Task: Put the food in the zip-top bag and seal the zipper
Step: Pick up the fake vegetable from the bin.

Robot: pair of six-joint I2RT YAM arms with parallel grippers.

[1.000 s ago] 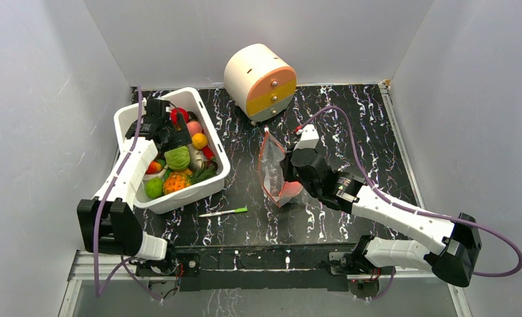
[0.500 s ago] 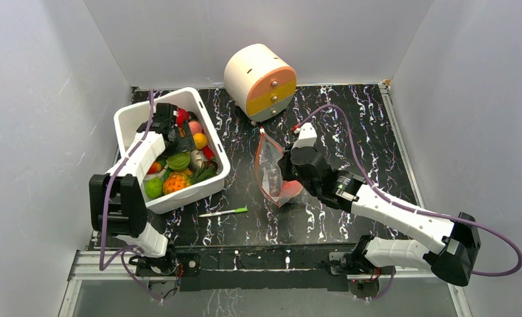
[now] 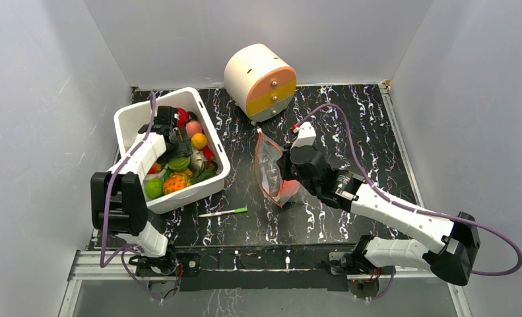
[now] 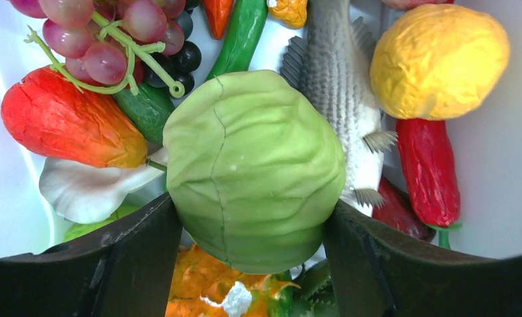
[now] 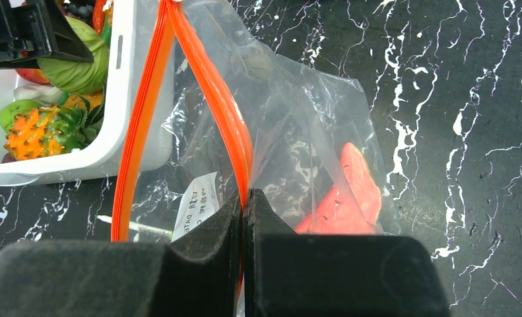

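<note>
The food lies piled in a white bin [image 3: 129,113]. My left gripper [image 4: 251,206] reaches down into the bin, and its dark fingers [image 4: 139,257] press on both sides of a green cabbage [image 4: 255,168]. From above, the same left gripper [image 3: 172,149] sits over the pile. The clear zip-top bag [image 3: 269,173] stands on the black mat with its mouth spread towards the bin. My right gripper [image 5: 243,198] is shut on one side of the orange zipper [image 5: 212,86]. A red piece of food [image 5: 344,198] lies inside the bag.
Around the cabbage lie grapes [image 4: 106,39], a yellow lemon [image 4: 436,59], a red chilli [image 4: 429,172], a fish [image 4: 340,79] and an orange pineapple [image 4: 212,284]. A round cream drawer unit [image 3: 259,80] stands at the back. A thin white-and-green stick [image 3: 224,212] lies on the mat.
My left gripper has sunk deeper into the bin and its jaws have closed in onto the cabbage. The right gripper and the bag have hardly moved.
</note>
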